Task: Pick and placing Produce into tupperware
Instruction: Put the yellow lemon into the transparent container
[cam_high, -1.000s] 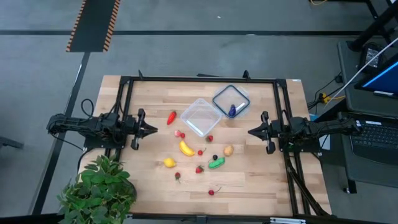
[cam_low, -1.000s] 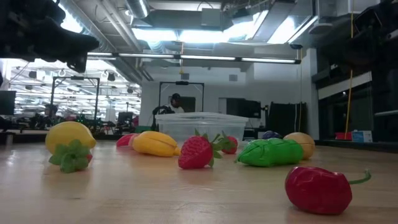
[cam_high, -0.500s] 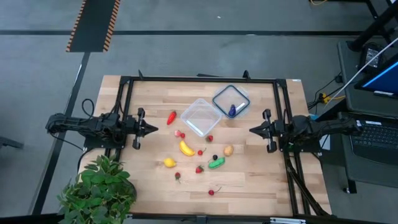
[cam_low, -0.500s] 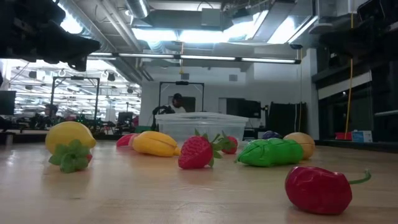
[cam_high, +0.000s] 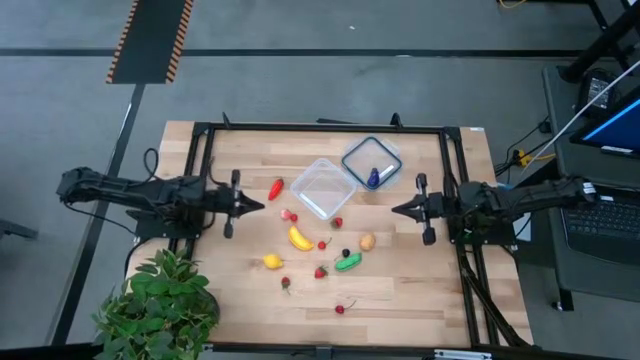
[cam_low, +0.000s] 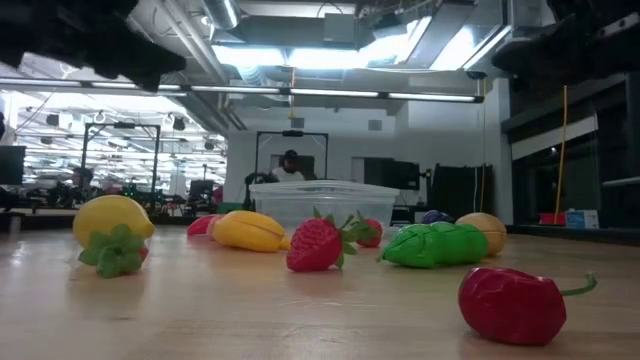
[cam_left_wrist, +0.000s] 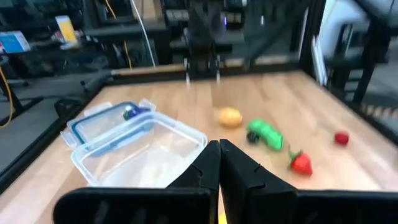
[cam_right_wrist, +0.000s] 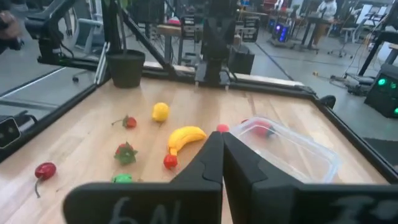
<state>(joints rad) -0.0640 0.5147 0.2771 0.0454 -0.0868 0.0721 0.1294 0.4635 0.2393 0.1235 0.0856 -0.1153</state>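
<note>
The tupperware (cam_high: 322, 187), a clear square tub, stands on the wooden table just behind its middle; it also shows in the wrist views (cam_left_wrist: 146, 152) (cam_right_wrist: 292, 146). The Produce lies loose in front of it: a red pepper (cam_high: 275, 188), a banana (cam_high: 299, 238), a lemon (cam_high: 272, 262), a green piece (cam_high: 348, 262), a tan piece (cam_high: 367, 241) and a strawberry (cam_high: 321, 271). My left gripper (cam_high: 262, 205) hovers shut, left of the tub. My right gripper (cam_high: 393, 210) hovers shut, right of it. Both point level at the table's middle and hold nothing.
The tub's flat lid (cam_high: 371, 162) lies behind and to the right of it, with a blue-purple piece (cam_high: 373, 178) on it. A potted plant (cam_high: 158, 305) stands at the near left corner. A black frame (cam_high: 320, 128) runs around the table. A person (cam_low: 290, 165) shows far behind.
Both arms have risen and reached a little toward the table's middle, the left gripper moving rightward and the right gripper leftward. The tub and the Produce have stayed where they were.
</note>
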